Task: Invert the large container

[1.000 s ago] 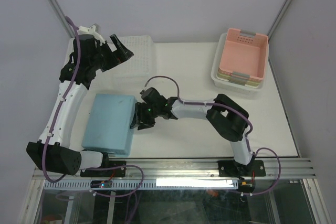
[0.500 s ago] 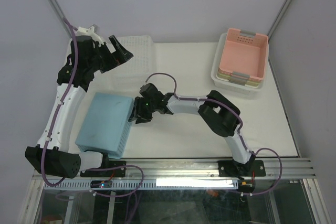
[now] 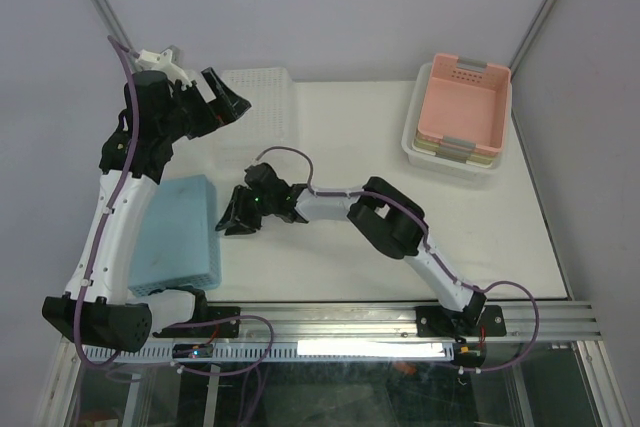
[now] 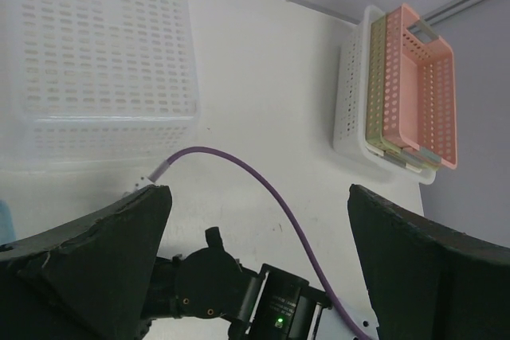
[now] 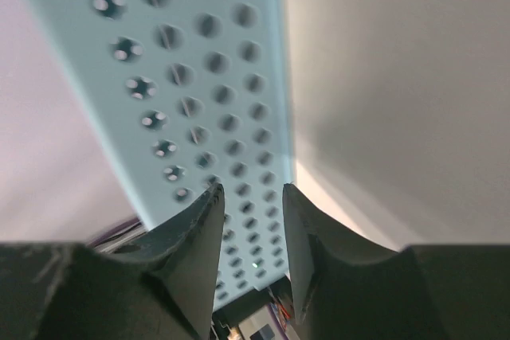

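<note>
A wide shallow translucent whitish tub with a perforated grid face lies at the back left of the table; it also shows in the left wrist view (image 4: 96, 45). My left gripper (image 3: 226, 97) is open and empty, held above the table beside the tub's left end, jaws wide apart (image 4: 259, 197). My right gripper (image 3: 228, 225) is against the right edge of the large container, a light blue perforated basket (image 3: 180, 232) lying flat on the table, bottom up. In the right wrist view its jaws (image 5: 249, 193) stand a narrow gap apart with the blue wall (image 5: 199, 77) filling the gap; I cannot tell whether they clamp it.
At the back right a pink basket (image 3: 465, 97) is nested with others inside a white mesh-sided basket (image 3: 420, 152); the stack also shows in the left wrist view (image 4: 414, 85). The right arm stretches across the table's middle. A metal rail runs along the near edge.
The right gripper has moved left and the blue basket has slid left, still lying flat. The left gripper has drifted slightly up and left.
</note>
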